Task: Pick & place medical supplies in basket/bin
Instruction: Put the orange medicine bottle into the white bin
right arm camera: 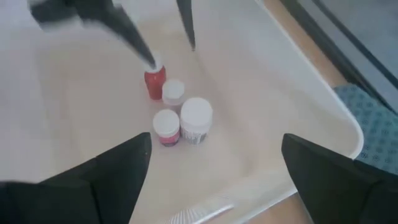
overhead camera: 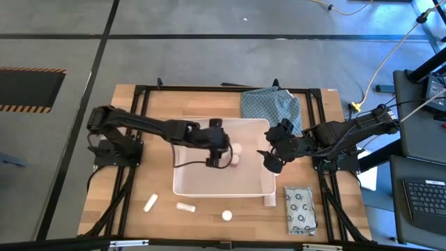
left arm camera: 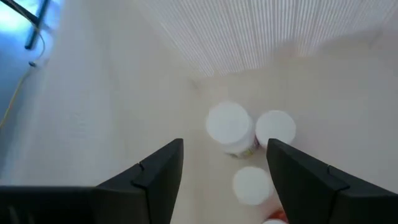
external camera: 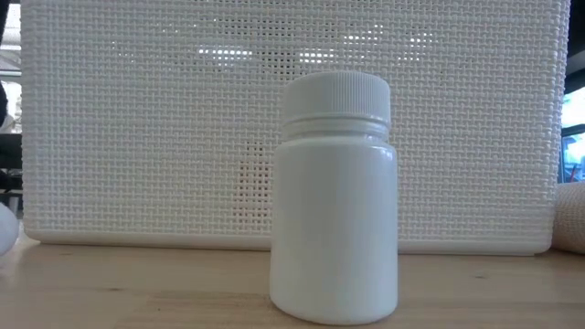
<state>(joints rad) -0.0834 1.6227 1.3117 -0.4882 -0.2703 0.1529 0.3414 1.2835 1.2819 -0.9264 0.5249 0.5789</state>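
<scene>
The white bin (overhead camera: 209, 183) sits mid-table. In the low view its woven wall (external camera: 137, 119) fills the background. Several small bottles stand clustered on its floor: a red one (right arm camera: 154, 82) and white ones (right arm camera: 196, 118), (right arm camera: 166, 124), (right arm camera: 173, 92). My left gripper (overhead camera: 219, 157) hangs open inside the bin over this cluster (left arm camera: 229, 127). My right gripper (overhead camera: 272, 159) is open above the bin's right end, empty. Outside the bin, at the near edge, lie white tubes (overhead camera: 150, 203), (overhead camera: 185, 207), a white bottle (overhead camera: 226, 216) and the ring-printed packet (overhead camera: 300, 209). My left gripper has its fingertips well above the red bottle's cap (right arm camera: 155, 67). The bottle stands upright on the bin floor.
The blue-green patterned cloth (overhead camera: 272, 104) lies at the bin's far right corner. Another white tube (overhead camera: 270, 201) rests against the bin's near right corner. One white bottle (external camera: 334, 196) stands close to the low camera. Bare wood lies left of the bin.
</scene>
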